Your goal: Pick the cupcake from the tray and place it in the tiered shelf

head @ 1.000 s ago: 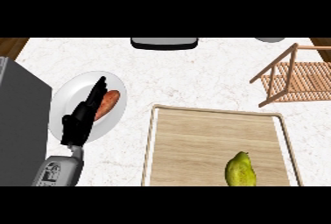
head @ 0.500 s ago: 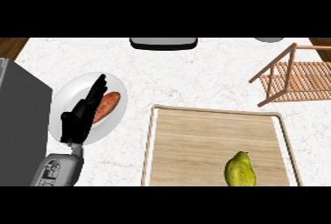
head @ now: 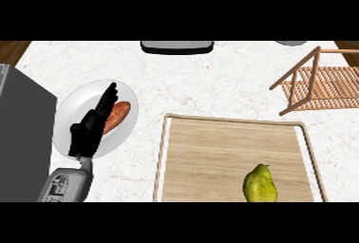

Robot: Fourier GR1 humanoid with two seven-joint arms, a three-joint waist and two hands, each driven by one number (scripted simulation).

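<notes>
A wooden tray (head: 210, 152) with a pale rim lies on the counter at the lower middle and right. On it, near the lower edge, sits a yellow-green pear-shaped item (head: 259, 184); no cupcake shows anywhere. The wooden tiered shelf (head: 319, 85) stands at the upper right. My left hand (head: 89, 128) hovers over a white plate (head: 77, 111) at the left, fingers straight and pointing up, open and holding nothing. My right hand does not show.
An orange-red sausage-like item (head: 116, 116) lies on the white plate beside my left hand. A dark grey block (head: 24, 133) fills the left edge. A dark appliance (head: 176, 46) sits at the counter's far edge, with a grey object (head: 291, 42) to its right.
</notes>
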